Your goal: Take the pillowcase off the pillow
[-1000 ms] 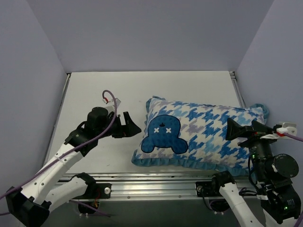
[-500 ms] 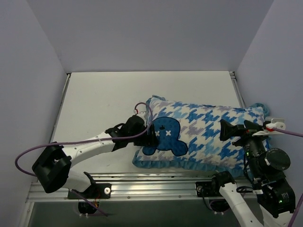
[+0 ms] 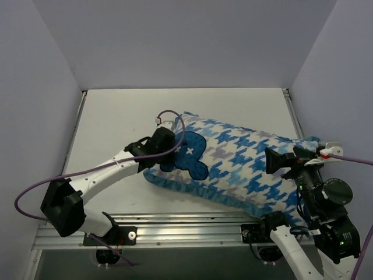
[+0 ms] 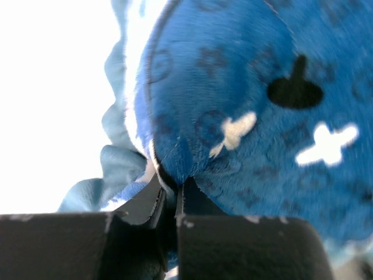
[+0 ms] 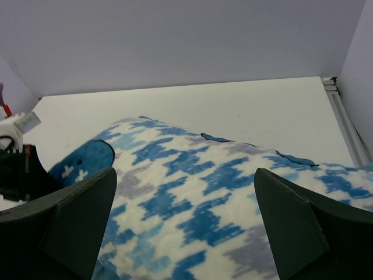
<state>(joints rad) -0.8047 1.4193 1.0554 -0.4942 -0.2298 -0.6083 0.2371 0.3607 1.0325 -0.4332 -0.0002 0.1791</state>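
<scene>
The pillowcase (image 3: pixel 245 166) lies across the middle and right of the top view on the pale worktop (image 3: pixel 116 116), set on a slant from the upper centre down toward the lower right, plump with the pillow hidden inside it. Its dark blue blob figure (image 3: pixel 187 156) sits at the left end of the cover. The left end effector (image 3: pixel 175 149) reaches in from the lower left and is clamped on that end: in the left wrist view its 2 black fingers (image 4: pixel 140 207) meet at the bottom centre with a fold of the blue plush pinched between them, and the ruffled trim (image 4: pixel 116 116) bunches up at the left of the frame. A purple cable (image 3: pixel 169 114) loops above that wrist. The right end effector (image 3: pixel 291 158) stands at the right of the top view over the far end of the pillowcase, and in the right wrist view its fingers (image 5: pixel 76 227) are spread wide at the 2 lower corners with the houndstooth print between them, gripping nothing; whether they touch the fabric cannot be told
</scene>
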